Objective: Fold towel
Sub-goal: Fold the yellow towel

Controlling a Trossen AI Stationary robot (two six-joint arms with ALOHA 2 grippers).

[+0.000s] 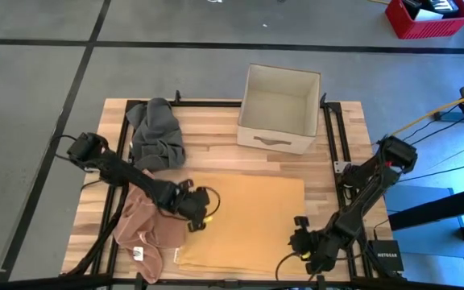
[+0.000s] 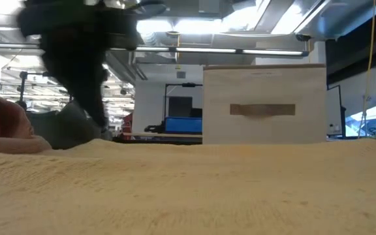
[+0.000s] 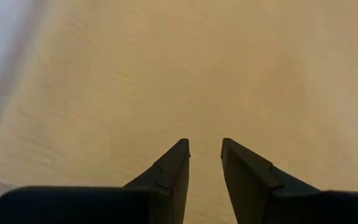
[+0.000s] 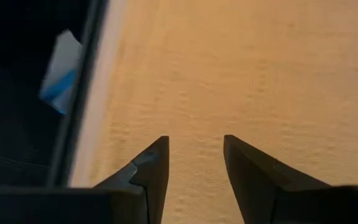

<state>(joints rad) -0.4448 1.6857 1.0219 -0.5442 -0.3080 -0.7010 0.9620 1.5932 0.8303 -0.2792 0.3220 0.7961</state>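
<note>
1. Towel [image 1: 244, 221], the tan one, lies spread flat on the near half of the table [image 1: 216, 133]; I read that as the layout for a first fold, with edges reachable from both sides.
2. Right gripper [image 1: 307, 246] sits low at the towel's near right corner. In its wrist view the fingers [image 4: 151, 171] stand apart with only flat cloth between them, so nothing is gripped. I judge it is lined up on the edge to pinch there.
3. Left gripper [image 1: 196, 211] hangs over the towel's left edge, about midway up. Its fingers [image 3: 169, 171] show a narrow gap with bare weave under them; I see no cloth caught, so I call them open, only slightly.
4. Pink cloth [image 1: 145, 229] lies bunched just beside the towel's left edge, under the left arm. It looks parked there as another piece waiting.
5. Grey cloth [image 1: 158, 133] is heaped at the far left of the table, close to the towel's far left corner.
6. White box [image 1: 279, 109] stands at the far edge, open-topped and apparently empty; I take it as the bin for folded pieces.
</note>
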